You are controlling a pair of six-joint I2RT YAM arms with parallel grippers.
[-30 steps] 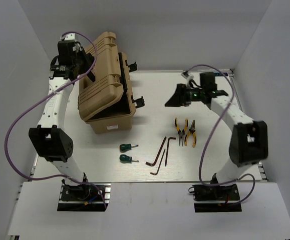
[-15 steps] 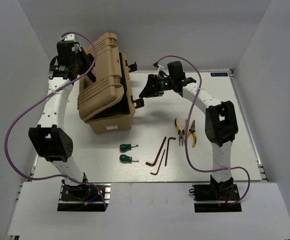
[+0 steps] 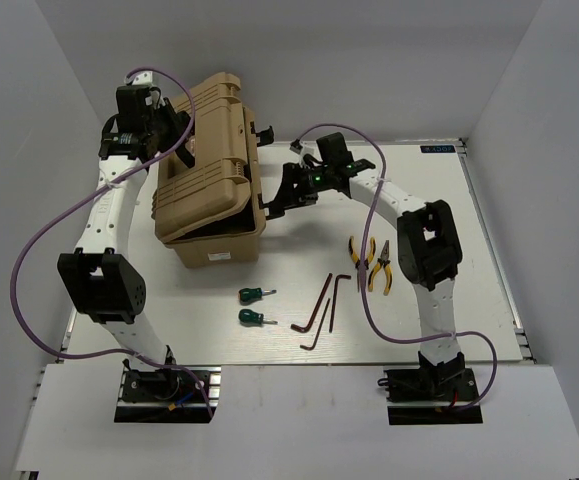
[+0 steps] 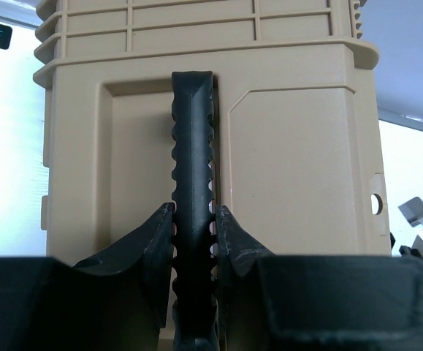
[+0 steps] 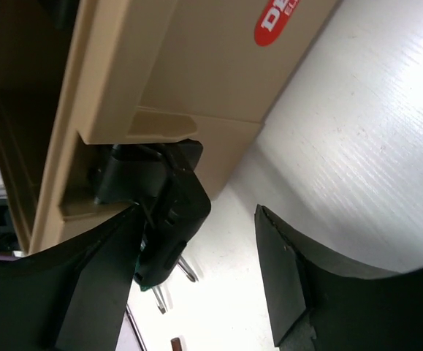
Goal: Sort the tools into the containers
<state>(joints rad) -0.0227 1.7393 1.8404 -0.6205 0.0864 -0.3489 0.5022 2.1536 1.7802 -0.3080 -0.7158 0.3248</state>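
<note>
Nearest the arm bases, two green-handled screwdrivers lie on the white table, the near screwdriver just in front of the far screwdriver, both with shafts pointing right. Just to their right, three dark L-shaped hex keys lie close together, slanting away from the bases. Farther back and to the right, two yellow-and-black pliers rest side by side, the left pliers almost touching the right pliers. All seven tools are out on the table, none inside a container.

Behind the screwdrivers stands the tan case, its lid tilted up so that a dark gap shows along the front.

The right gripper reaches across to the case's right side. In the right wrist view the right gripper has its jaws spread wide, and a black latch hanging from the case sits between them, close against the left finger and well apart from the other. A red sticker shows on the case wall.

Farthest back, the left gripper is at the top of the raised lid. In the left wrist view the left gripper has both fingers pressed against a ribbed black handle, pinching it from either side against the case.
</note>
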